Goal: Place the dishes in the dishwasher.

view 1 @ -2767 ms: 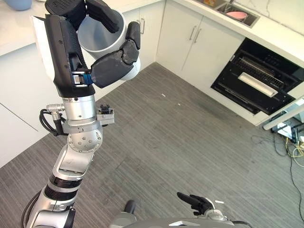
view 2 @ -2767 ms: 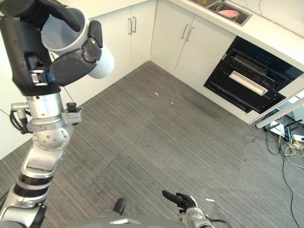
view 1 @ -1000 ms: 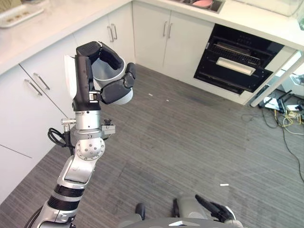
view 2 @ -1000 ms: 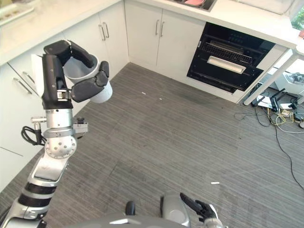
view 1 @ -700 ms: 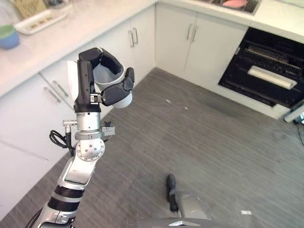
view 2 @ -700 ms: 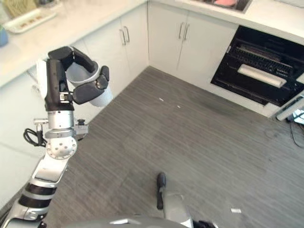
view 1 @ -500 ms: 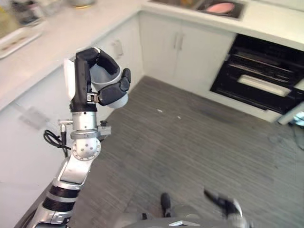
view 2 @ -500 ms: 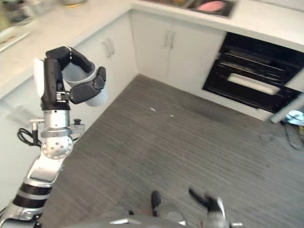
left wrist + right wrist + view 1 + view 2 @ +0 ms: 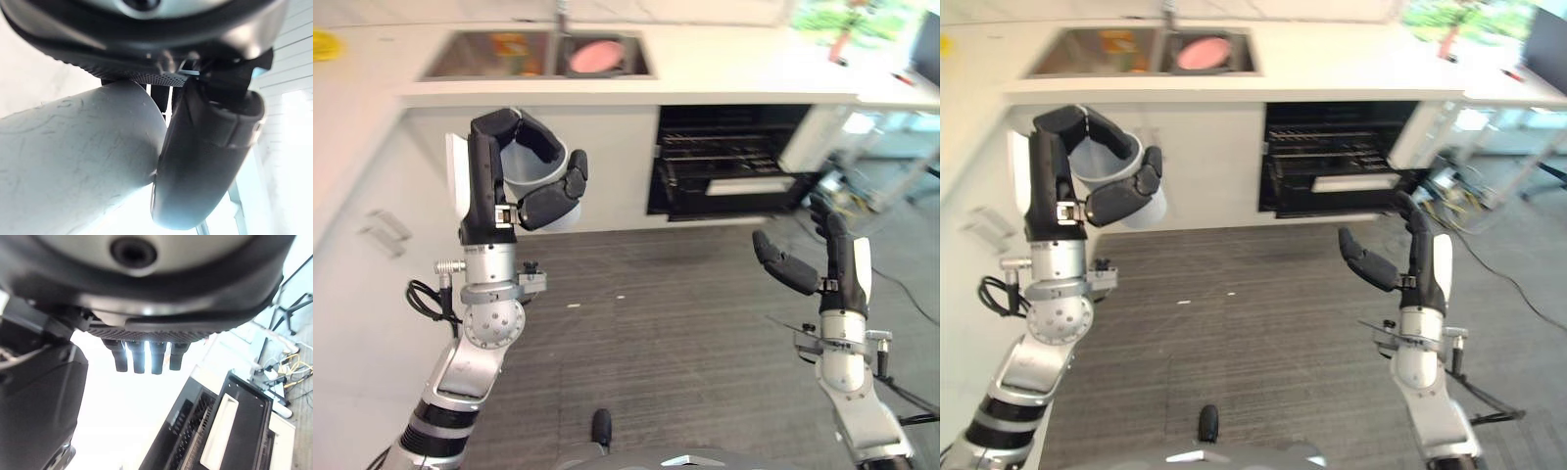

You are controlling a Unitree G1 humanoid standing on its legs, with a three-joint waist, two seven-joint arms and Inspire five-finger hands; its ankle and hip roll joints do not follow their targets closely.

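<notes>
Kitchen floor, carry step: left hand (image 9: pixel 524 186) fingers wrapped round pale grey plastic cup (image 9: pixel 536 166); right hand (image 9: pixel 808 264) fingers relaxed, empty. Next: approach open black dishwasher (image 9: pixel 729 168).

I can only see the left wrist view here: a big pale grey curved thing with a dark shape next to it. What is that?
Observer: A pale grey plastic cup, held in the air by the left hand, whose fingers curl round it.
Visitor: Is there a dishwasher anywhere?
Observer: Yes, a black open dishwasher is built in under the white countertop, across the grey floor.
Visitor: And the other hand?
Observer: The right hand is raised before the dishwasher, fingers straight, holding nothing.
Visitor: Any more dishes?
Observer: A pink plate lies in the steel sink.
</notes>
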